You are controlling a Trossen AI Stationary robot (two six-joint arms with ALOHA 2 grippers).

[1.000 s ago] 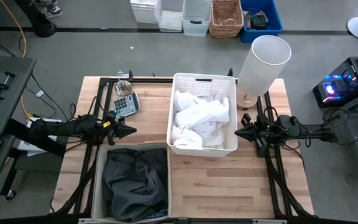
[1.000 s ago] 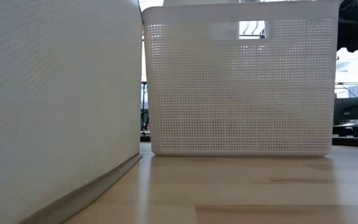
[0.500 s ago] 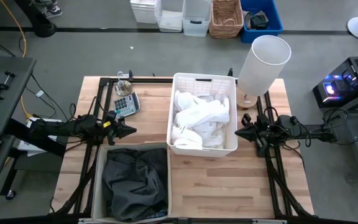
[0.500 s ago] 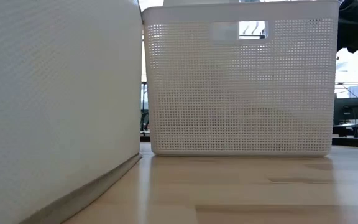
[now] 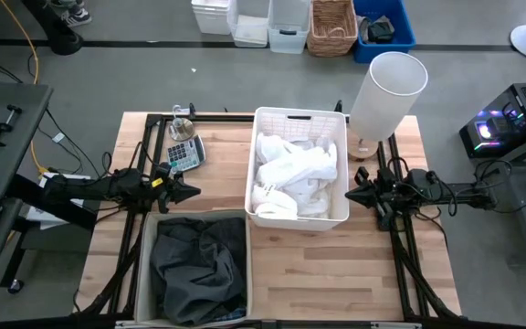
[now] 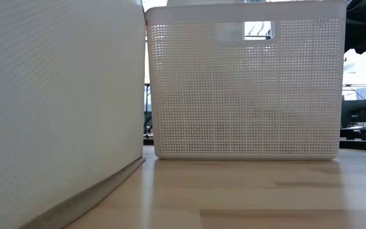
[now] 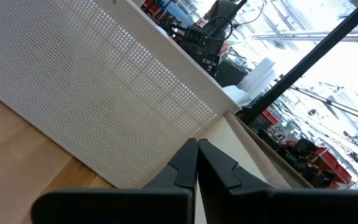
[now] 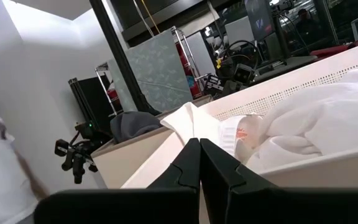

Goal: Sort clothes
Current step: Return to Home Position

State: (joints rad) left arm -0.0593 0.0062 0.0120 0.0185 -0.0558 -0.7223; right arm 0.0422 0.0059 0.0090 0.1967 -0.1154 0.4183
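Observation:
White clothes (image 5: 292,175) lie heaped in the white slotted basket (image 5: 300,118) at the table's middle; they also show in the right wrist view (image 8: 316,121). Dark grey and black clothes (image 5: 197,267) lie in the fabric bin (image 5: 142,265) at the near left. My left gripper (image 5: 193,191) is shut and empty, left of the basket, above the bin's far edge; it also shows in its wrist view (image 7: 197,158). My right gripper (image 5: 352,196) is shut and empty, just right of the basket; it also shows in its wrist view (image 8: 199,155).
A tall white lampshade (image 5: 386,94) stands at the far right of the table. A calculator (image 5: 184,153) and a small metal object (image 5: 182,123) lie at the far left. The low view shows the basket's wall (image 6: 246,89) and the bin's wall (image 6: 56,108). Bare wood lies near right.

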